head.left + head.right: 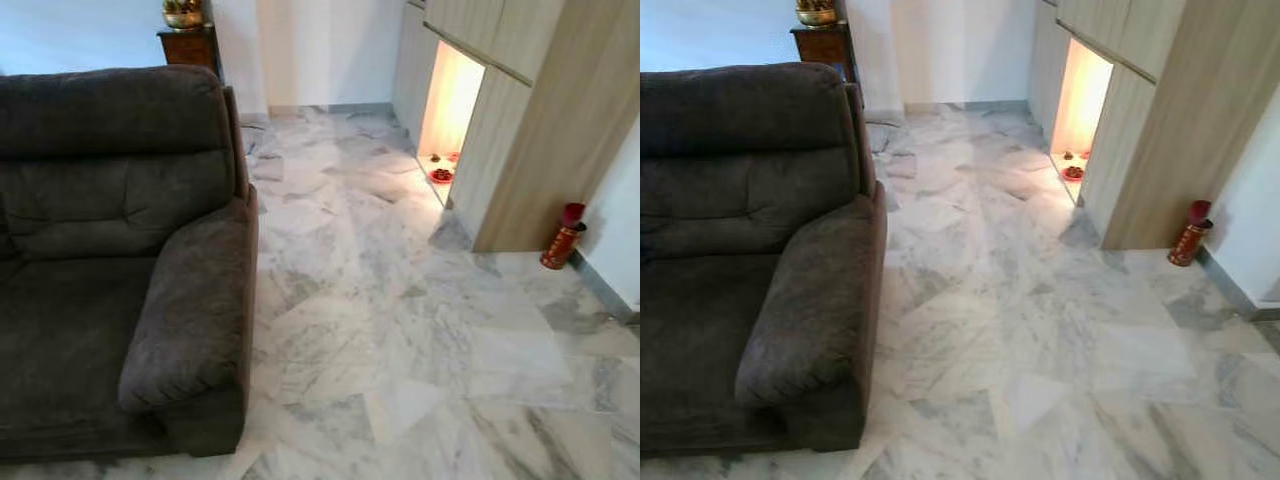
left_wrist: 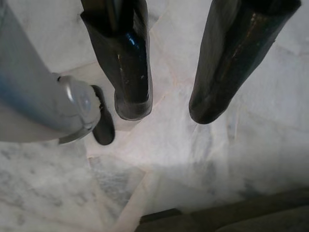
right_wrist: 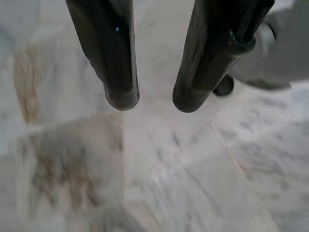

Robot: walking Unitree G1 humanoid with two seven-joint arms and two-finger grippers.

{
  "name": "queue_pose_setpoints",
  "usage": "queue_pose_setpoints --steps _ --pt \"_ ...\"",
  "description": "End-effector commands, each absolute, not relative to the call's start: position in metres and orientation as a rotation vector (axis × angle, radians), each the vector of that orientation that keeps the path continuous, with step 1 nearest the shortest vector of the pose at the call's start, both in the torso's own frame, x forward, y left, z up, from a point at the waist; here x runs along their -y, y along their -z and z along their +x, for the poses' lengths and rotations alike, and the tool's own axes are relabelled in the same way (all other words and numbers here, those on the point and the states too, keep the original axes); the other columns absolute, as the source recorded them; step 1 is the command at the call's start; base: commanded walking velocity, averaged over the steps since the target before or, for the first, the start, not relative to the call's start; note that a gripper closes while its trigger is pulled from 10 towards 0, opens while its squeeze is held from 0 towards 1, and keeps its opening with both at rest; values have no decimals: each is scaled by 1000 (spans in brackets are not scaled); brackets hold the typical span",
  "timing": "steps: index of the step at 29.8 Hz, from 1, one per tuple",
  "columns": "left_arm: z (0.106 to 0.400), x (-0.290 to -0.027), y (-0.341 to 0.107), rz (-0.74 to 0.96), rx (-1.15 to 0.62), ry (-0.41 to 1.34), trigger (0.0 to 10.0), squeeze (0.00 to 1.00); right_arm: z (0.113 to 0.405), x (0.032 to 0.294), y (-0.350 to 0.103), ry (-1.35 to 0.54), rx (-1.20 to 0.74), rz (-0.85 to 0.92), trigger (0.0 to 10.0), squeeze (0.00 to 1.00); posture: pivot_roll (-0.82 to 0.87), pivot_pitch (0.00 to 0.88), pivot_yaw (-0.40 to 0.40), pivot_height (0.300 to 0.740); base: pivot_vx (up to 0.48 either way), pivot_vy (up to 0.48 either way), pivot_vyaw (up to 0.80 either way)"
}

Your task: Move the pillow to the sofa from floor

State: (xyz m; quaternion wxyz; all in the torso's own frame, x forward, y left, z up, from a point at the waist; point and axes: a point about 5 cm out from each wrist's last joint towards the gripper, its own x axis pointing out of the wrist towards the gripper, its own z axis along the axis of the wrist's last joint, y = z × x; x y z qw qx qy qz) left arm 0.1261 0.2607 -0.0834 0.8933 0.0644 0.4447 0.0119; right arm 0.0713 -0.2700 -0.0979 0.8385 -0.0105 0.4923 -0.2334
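Pillows are by nature soft, light and squashy, best pinched deep at a corner or edge, but none can be made out on the marble floor (image 1: 400, 330) beside the dark sofa (image 1: 110, 260). The left claw (image 2: 166, 108) and right claw (image 3: 147, 99) hang over bare floor, fingers apart, holding nothing.

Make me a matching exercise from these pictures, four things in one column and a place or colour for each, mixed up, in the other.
Things:
1. sofa
2. red cylinder
3. marble floor
4. lit niche

Descriptions:
A. white with grey veins
B. dark grey, on the robot's left
C. glowing warm, set in the wooden cabinet
D. standing by the cabinet's corner on the right

Pairs: 1-B, 2-D, 3-A, 4-C
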Motion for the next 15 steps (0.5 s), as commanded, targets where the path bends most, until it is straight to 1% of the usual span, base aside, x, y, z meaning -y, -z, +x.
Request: queue_pose_setpoints --steps 1,5,7,10,13,15 --pt "125 -263 83 136 -926 -33 10000 0 70 272 97 479 -1043 -30 10000 0 -65 52 44 740 0 0 0" --pt "126 -263 83 127 -921 -40 10000 0 74 276 95 477 -1033 -34 10000 0 -63 53 45 740 0 0 0" --pt "126 -263 83 126 -921 -40 10000 0 74 277 95 486 -1028 -36 10000 0 -62 53 45 740 0 0 550" --pt "127 -264 83 124 -923 -38 10000 0 72 280 94 506 -1022 -31 10000 0 -73 59 48 740 0 0 800" --pt "127 -264 82 123 -926 -35 10000 0 70 277 95 504 -1029 -22 10000 0 -73 61 50 740 0 0 800" --pt "127 -264 82 122 -926 -34 10000 0 69 276 96 508 -1024 -6 10000 0 -73 61 50 740 0 0 563"
